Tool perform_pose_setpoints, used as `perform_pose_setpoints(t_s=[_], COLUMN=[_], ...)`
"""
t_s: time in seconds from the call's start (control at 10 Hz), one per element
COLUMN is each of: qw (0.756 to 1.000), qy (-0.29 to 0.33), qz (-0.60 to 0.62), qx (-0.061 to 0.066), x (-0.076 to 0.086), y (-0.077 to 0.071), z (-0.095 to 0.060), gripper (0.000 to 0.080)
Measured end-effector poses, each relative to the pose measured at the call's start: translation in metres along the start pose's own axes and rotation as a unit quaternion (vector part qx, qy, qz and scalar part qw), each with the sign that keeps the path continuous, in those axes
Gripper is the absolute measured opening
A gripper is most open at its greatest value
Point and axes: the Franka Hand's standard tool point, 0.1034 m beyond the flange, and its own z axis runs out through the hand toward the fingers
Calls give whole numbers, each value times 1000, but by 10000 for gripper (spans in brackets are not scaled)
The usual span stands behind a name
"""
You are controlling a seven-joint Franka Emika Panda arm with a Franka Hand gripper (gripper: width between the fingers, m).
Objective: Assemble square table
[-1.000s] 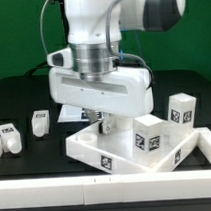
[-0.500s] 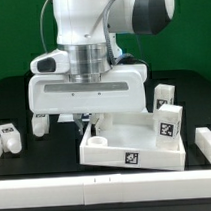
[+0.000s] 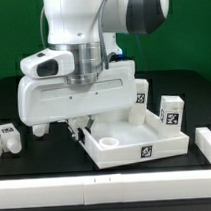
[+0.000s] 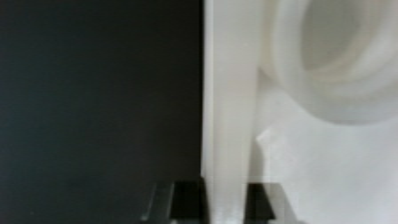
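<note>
Item: square table, unassembled, on a black surface. Table top: white plastic tray with a raised rim, lying near the middle of the exterior view and turned at an angle to the white bar along the front edge. One round corner hole shows at its near corner, and one black-and-white square tag sits on its front wall; the tag's pattern is too small to read. Tool: clamped on the top's rim at the corner towards the exterior view's left. The wrist view shows the upright white wall held between the two dark fingertips, with the tool astride it and the curve of a hole beside it. It cannot be told whether the tray is lifted. Legs: two tagged blocks stand in the tray's corners on the exterior view's right. Another tagged block lies well apart at the left edge. A fourth block is partly hidden under the arm's housing. No lettering is legible anywhere.
</note>
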Motion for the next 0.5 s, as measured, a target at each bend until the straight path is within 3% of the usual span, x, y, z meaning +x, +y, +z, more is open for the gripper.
perform_pose_setpoints(t_s=[0.1,0.3,0.4,0.5], qw=[999,983,968,964], qy=[-1,13,8,6], qz=[-50,-183,-248,-263], qx=[-7,-23,-26,-27], x=[3,49,62,56], y=[0,-16,-20,-17], z=[-1,-5,-3,-2], gripper=[54,54,53,53])
